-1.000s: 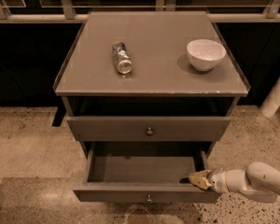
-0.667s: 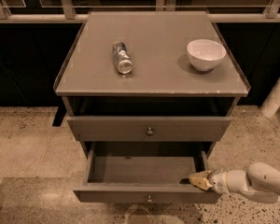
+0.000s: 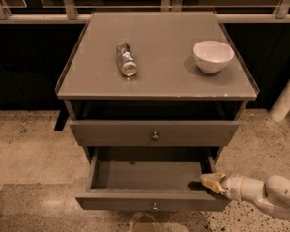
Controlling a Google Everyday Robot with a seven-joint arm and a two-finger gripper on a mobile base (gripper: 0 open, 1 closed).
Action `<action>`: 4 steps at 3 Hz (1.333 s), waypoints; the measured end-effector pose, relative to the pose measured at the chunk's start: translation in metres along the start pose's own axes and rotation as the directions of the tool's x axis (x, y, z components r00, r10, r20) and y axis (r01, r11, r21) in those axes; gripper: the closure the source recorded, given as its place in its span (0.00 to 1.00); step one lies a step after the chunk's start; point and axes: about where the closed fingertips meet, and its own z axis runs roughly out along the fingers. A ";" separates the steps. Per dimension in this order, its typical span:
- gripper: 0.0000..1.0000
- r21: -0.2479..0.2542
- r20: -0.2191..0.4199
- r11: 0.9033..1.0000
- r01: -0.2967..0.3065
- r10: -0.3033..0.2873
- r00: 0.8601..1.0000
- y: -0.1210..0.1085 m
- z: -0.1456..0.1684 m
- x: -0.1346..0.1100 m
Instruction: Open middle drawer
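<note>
The middle drawer (image 3: 153, 205) is a flat grey drawer with a small round metal knob (image 3: 155, 206). It stands pulled well out of the cabinet, and its bare inside (image 3: 145, 175) shows. My gripper (image 3: 211, 182) reaches in from the lower right. Its tan tip rests at the drawer's right front corner, just inside the front panel. Another grey drawer front (image 3: 154, 133) with its own knob sits above it, a little proud of the cabinet. Any drawer below the open one is hidden.
On the cabinet top (image 3: 159, 76) a silver can (image 3: 126, 59) lies on its side at the left, and a white bowl (image 3: 212, 56) stands at the right. A white post (image 3: 286, 100) stands at the far right. The floor is speckled stone.
</note>
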 end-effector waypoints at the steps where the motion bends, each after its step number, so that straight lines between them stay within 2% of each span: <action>1: 0.81 -0.005 0.041 0.999 0.035 -0.035 0.999 0.007 0.001 -0.014; 4: 0.11 -0.005 0.039 0.999 0.033 -0.033 0.999 0.007 0.001 -0.013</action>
